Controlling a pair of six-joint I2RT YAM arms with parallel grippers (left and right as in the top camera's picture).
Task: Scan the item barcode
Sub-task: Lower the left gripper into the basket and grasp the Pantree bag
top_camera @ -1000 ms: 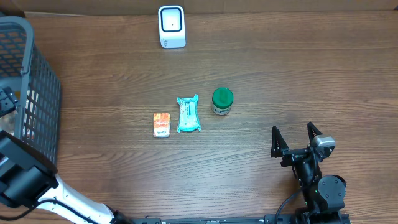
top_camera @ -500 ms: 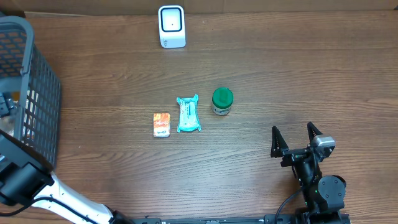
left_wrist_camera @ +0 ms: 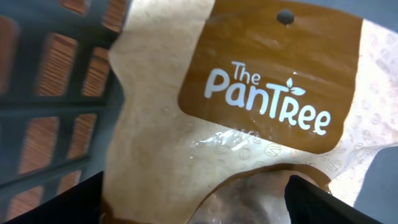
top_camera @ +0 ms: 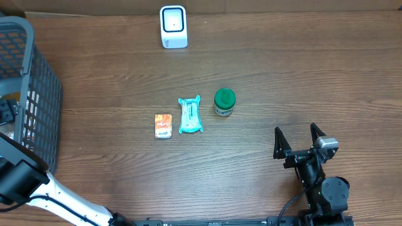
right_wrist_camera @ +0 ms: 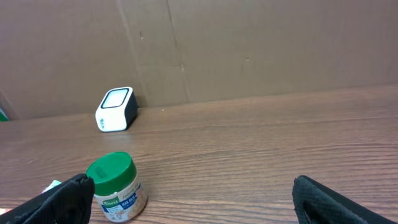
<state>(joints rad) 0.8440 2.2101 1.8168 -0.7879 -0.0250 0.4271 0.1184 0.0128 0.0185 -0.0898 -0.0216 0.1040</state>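
**Left gripper.** The left gripper (left_wrist_camera: 199, 208) is inside the basket (top_camera: 38, 94), at the left edge of the worktop (top_camera: 282, 75). Its jaws are spread wide and nothing is clamped between them. The two finger ends appear at the lower corners of the wrist view, one on each side of a paper pouch (left_wrist_camera: 186, 137). Contact with the pouch cannot be confirmed.

**Item.** The pouch lies in the basket against the mesh wall. It is tan paper with a brown label panel, a hang hole at the top and a clear window lower down.

- Handling, judged: light, soft-walled, likely to buckle or fold under a pinch. The glossy window is probably slicker than the paper.
- Recommended hold: the flat sealed edge near the top or a side seam, clear of the window. No barcode is visible on this face.

**Right gripper.** The right gripper (top_camera: 295, 130) is near the front of the worktop, jaws fully apart, holding nothing.

**Scanner.** The white scanner (top_camera: 173, 26) stands at the far edge of the worktop, well apart from the basket.
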